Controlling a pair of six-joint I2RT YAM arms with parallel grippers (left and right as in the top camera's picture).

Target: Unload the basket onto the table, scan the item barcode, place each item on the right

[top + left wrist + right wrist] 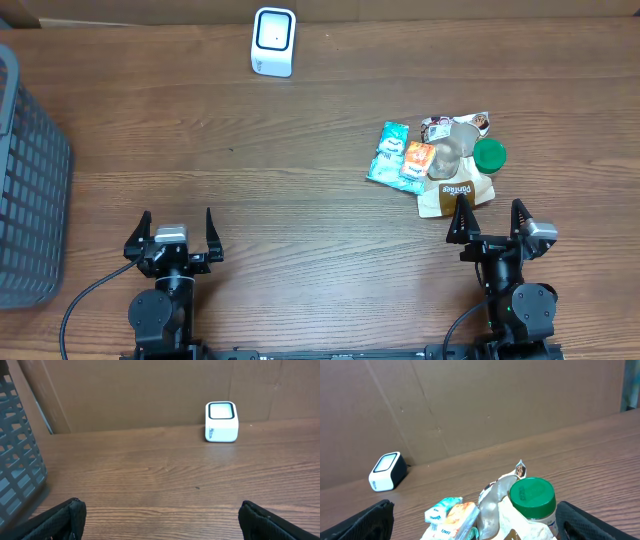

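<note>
Green-lidded jar [489, 154] and crinkly packets [405, 155] lie heaped just ahead of the right gripper [488, 208], which like the left gripper [177, 218] gapes wide and empty, so a grab may snag two items, masking the barcode from the distant white scanner [273, 41].

Wooden table [300, 180], mid-brown, grain running left to right, a few small dark specks on it. Plain brown cardboard wall [140, 390] along the far edge, creased, seams between panels. Grey slatted plastic basket [25, 200] at the table's left edge. Light even and soft; faint sheen on the wood, weak shadows. Narrow bluish strip [631, 385] past the cardboard's right end, unidentifiable.
</note>
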